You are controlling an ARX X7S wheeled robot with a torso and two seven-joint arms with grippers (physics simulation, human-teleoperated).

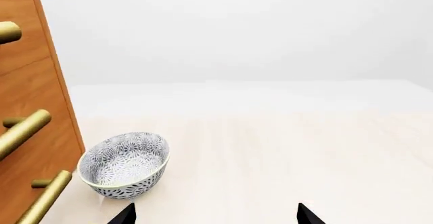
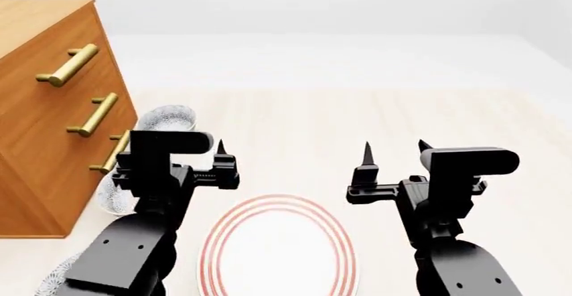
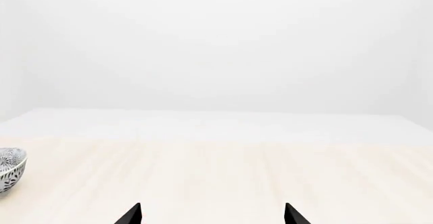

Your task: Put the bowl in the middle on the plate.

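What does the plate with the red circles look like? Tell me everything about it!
The plate is wide, round, shallow and white, with thin red rings running around its rim. It looks smooth and glossy, like ceramic. It lies flat on the pale wooden surface, in front of the robot between its two arms. Nothing is on it and nothing touches it. Its near edge is cut off by the head view's bottom.

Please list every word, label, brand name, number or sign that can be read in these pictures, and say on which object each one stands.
There is no readable text in any view.
The dresser and its brass handles are plain.
The bowls carry only a blue-grey pattern, no letters.
The plate has only red rings.
The left hand and right hand show no markings.
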